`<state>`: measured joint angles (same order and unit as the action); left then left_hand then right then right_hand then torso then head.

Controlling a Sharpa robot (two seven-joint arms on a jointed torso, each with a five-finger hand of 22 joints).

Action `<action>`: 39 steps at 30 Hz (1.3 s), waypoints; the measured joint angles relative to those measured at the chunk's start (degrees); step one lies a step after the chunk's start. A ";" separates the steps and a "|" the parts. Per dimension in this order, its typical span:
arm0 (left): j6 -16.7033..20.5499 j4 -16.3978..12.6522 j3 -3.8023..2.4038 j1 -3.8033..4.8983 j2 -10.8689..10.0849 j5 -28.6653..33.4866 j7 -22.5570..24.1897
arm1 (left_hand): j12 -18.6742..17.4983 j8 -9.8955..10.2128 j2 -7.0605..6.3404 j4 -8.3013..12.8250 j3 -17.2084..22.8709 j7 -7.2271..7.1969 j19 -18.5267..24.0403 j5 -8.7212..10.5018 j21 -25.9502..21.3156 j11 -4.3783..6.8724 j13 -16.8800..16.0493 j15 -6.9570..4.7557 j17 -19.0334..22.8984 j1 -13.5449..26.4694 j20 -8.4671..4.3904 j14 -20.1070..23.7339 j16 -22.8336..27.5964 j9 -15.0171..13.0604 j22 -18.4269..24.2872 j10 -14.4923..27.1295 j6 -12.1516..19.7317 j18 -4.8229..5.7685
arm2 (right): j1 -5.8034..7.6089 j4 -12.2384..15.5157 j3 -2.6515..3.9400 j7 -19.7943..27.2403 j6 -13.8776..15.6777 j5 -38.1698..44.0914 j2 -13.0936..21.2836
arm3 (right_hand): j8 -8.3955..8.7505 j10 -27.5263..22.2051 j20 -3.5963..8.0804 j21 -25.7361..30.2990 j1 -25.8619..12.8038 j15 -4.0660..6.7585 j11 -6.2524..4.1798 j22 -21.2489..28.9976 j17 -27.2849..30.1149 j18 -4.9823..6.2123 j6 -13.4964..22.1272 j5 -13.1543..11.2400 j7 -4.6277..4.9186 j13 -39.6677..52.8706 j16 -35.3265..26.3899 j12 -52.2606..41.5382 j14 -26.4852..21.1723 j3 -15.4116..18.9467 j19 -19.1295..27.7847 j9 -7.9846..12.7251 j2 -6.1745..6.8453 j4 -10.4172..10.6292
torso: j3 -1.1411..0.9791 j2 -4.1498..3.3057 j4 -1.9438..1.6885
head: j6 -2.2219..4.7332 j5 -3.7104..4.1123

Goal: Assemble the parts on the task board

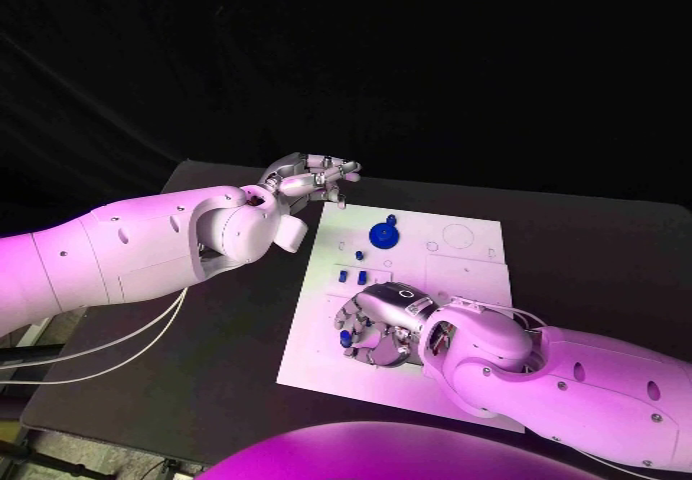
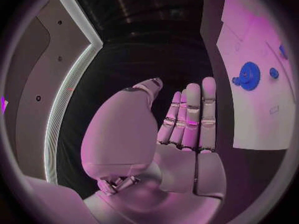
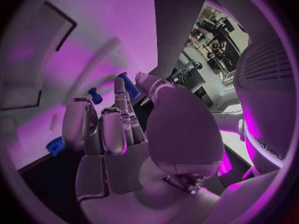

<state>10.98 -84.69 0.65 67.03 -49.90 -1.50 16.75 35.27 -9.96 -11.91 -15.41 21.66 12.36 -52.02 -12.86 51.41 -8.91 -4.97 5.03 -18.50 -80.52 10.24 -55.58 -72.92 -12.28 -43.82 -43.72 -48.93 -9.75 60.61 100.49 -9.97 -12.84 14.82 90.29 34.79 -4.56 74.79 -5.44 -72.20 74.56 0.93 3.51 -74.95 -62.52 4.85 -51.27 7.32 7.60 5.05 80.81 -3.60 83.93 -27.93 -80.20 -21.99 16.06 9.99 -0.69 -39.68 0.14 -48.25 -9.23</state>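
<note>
Task board: the flat white rectangular plate (image 1: pixel 462 262) lay in the middle of the black counter (image 1: pixel 606 260), with faint outlined recesses on its face.
Large part: a round blue disc-shaped piece (image 1: pixel 384 235) sat on the far half of the board; in the left wrist view it showed as a blue disc (image 2: pixel 249 75) with smaller blue pieces just beside it.
Small parts: a few small blue blocks (image 1: pixel 359 277) lay between the disc and the near half of the board, left of its middle.
Right hand: the silver many-fingered hand (image 1: pixel 378 325) hung well above the near left part of the board, fingers curled down toward a small blue piece (image 1: pixel 346 338) at its fingertips; whether it gripped that piece could not be told. In the right wrist view, blue pieces (image 3: pixel 94 95) showed close past the fingers (image 3: pixel 115 129).
Left hand: the silver hand (image 1: pixel 307 178) hung above the far left edge of the counter, off the board, fingers straight and together in the left wrist view (image 2: pixel 187 129), holding nothing.
</note>
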 measured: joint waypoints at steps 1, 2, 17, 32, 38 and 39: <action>-0.01 0.00 0.00 0.00 -0.01 0.00 -0.01 | 0.00 0.00 0.00 0.00 0.00 0.00 0.00 0.00 0.00 0.00 0.00 0.00 0.00 0.00 0.00 0.00 0.00 0.00 0.00 0.00 0.00 0.00 | 0.00 0.11 0.00 -0.01 0.16 0.05 0.13 | 0.37 -0.04 0.00 0.00 0.00 0.00 -0.04 0.00 0.00 0.00 0.93 0.00 -0.14 0.13 0.00 0.00 0.00 1.02 0.00 0.13 0.00 0.02 | 0.00 0.01 0.01 | 0.02 0.00; -0.02 0.00 0.00 0.00 -0.02 0.00 -0.01 | 0.00 0.00 0.00 0.00 0.00 0.00 0.00 0.00 0.00 0.00 0.00 0.00 0.00 0.00 0.00 0.00 0.00 0.00 0.00 0.00 0.00 0.00 | 0.00 0.23 0.00 -0.01 0.38 0.10 0.30 | 0.48 -0.17 0.00 0.00 0.01 0.00 -0.21 0.00 -0.02 0.00 1.68 0.00 -0.23 0.28 0.00 0.00 0.00 2.19 0.00 0.23 -0.01 0.12 | 0.00 0.01 0.01 | 0.04 0.00; -0.12 0.03 0.02 0.00 -0.61 -0.01 -0.09 | 0.00 0.00 0.00 0.00 0.00 0.00 0.00 0.00 0.00 0.00 0.00 0.00 0.00 0.00 0.00 0.00 0.00 0.01 -0.01 0.00 0.00 0.00 | 4.53 7.27 0.83 4.64 10.91 -9.91 14.43 | -2.89 4.41 0.74 0.89 6.74 0.42 -0.57 0.02 -1.66 0.00 -1.95 0.00 0.15 4.50 0.60 -2.73 0.01 13.55 -0.12 -0.60 -3.38 4.02 | 0.14 0.12 0.21 | 0.64 1.89; -0.07 0.20 0.38 0.00 -0.85 -0.01 -0.10 | 0.00 -0.28 0.00 -0.16 -0.16 0.00 0.00 0.00 0.00 0.00 0.00 0.00 0.00 0.00 0.00 0.00 0.00 -0.04 -0.01 -0.01 0.00 0.00 | 7.58 9.09 -0.25 -0.79 8.27 -25.10 31.10 | -15.89 8.96 1.64 -4.24 -2.33 1.77 -1.97 0.03 -12.43 -1.35 -2.19 -0.01 -1.51 69.90 6.15 -78.10 0.09 34.21 -3.10 -7.43 -8.54 6.79 | 0.45 0.70 1.13 | 0.41 8.89; -0.07 0.18 0.46 0.00 -1.03 -0.01 -0.10 | 0.00 -0.28 0.00 -0.16 -0.16 0.00 0.00 0.00 0.00 0.00 0.00 0.00 0.00 0.00 0.00 0.00 0.00 -0.04 -0.02 -0.01 0.00 0.00 | 5.68 10.53 -0.58 -5.62 7.19 -22.76 32.93 | -16.80 8.96 1.64 -4.24 -1.75 1.77 -1.97 0.03 -12.43 -1.35 -2.19 0.01 -1.51 69.90 6.86 -81.56 0.09 36.15 -3.10 -7.72 -8.64 6.93 | 0.45 0.84 1.68 | 0.25 10.21; -0.07 0.18 0.46 0.00 -1.04 -0.01 -0.10 | 0.00 -0.28 0.00 -0.16 -0.16 0.00 0.00 0.00 0.00 0.00 0.00 0.00 0.00 0.00 0.00 0.00 0.00 -0.03 -0.02 -0.01 0.00 0.00 | 5.24 10.77 -0.60 -6.60 7.07 -22.08 33.13 | -16.96 8.96 1.62 -4.40 -2.19 1.77 -1.97 0.03 -12.43 -1.35 -2.19 0.21 -1.51 69.90 6.89 -81.79 0.09 36.49 -3.12 -7.72 -8.19 6.99 | 0.45 0.87 1.74 | 0.22 10.31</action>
<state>10.91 -84.51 1.11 67.03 -50.94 -1.51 16.65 35.27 -10.24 -11.91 -15.57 21.50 12.36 -52.02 -12.86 51.42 -8.91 -4.97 5.03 -18.50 -80.52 10.24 -55.58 -72.92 -12.31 -43.83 -43.72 -48.94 -9.75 65.85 111.26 -10.57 -19.44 21.88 68.21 67.91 -21.51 83.75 -3.81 -76.60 72.37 2.70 1.54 -74.91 -74.95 3.50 -53.46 7.54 6.09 74.95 87.70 -85.39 84.01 8.56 -83.32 -29.71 7.87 16.98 -0.24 -38.81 1.88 -48.03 1.08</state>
